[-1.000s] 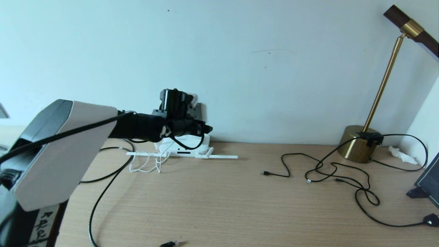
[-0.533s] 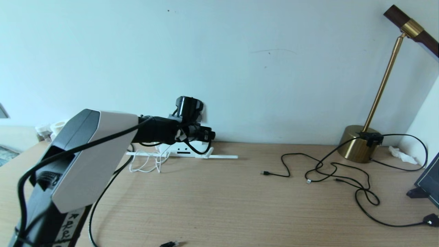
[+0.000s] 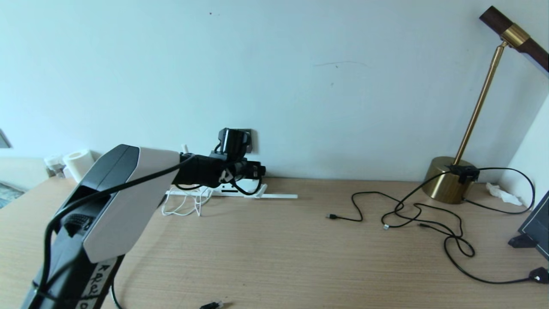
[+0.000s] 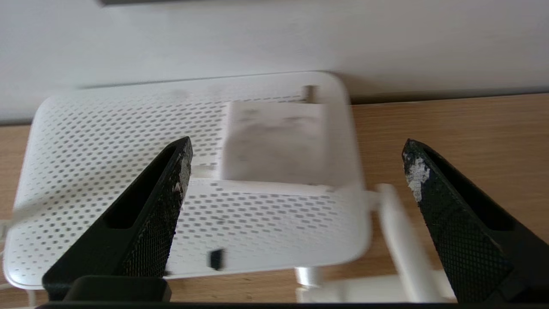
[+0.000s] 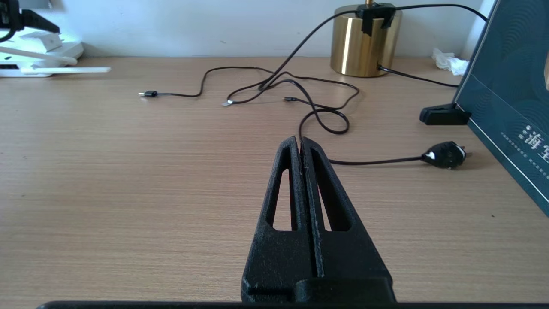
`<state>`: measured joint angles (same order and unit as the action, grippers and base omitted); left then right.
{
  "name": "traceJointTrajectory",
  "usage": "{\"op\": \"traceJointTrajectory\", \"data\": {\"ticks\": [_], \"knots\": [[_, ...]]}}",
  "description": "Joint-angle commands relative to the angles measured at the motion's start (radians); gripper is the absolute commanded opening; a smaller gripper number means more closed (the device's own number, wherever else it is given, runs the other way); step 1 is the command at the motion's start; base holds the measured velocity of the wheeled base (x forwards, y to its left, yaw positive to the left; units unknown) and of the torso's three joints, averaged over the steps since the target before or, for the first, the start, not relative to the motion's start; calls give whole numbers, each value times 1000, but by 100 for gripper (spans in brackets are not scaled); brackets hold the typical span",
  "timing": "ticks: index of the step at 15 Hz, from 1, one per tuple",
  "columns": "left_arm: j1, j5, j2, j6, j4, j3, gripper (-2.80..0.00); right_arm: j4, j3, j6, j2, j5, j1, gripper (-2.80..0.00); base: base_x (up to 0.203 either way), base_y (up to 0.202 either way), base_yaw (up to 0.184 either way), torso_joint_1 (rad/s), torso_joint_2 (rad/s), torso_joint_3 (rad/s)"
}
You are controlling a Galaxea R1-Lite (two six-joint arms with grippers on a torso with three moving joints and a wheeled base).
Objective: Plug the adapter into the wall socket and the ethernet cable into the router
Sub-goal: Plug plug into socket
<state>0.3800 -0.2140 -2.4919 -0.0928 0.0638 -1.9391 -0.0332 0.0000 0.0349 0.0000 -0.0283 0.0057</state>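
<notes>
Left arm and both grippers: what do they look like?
The left arm has a white-and-black shell, a black forearm, loose black cables and a handwritten label. The left gripper and right gripper have black, tapered, hollow fingers with crosshatched pads.

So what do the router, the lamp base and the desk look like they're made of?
Router: apparently matte white plastic, its top perforated with small vent holes. Lamp base: likely metal with a brushed brass finish, given its golden sheen. Desk: light wood or wood-look laminate with a straight grain; I can't tell which.

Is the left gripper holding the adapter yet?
No, the left gripper is wide open, with the adapter lying untouched on the router.
</notes>
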Motion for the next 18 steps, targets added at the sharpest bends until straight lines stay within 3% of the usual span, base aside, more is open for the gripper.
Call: {"op": "traceJointTrajectory", "data": {"ticks": [1,8,9,18], "knots": [[-12,1,-24,-4,2,0,0,-1,9,0,0,-1,0,-280,0,0,0,0,0,0],[-19,4,-41,-6,4,0,0,-1,9,0,0,-1,0,-280,0,0,0,0,0,0],[-19,4,-41,-6,4,1,-280,-1,9,0,0,0,0,-280,0,0,0,0,0,0],[-19,2,-39,2,30,7,-280,-1,9,0,0,-1,0,-280,0,0,0,0,0,0]]}}
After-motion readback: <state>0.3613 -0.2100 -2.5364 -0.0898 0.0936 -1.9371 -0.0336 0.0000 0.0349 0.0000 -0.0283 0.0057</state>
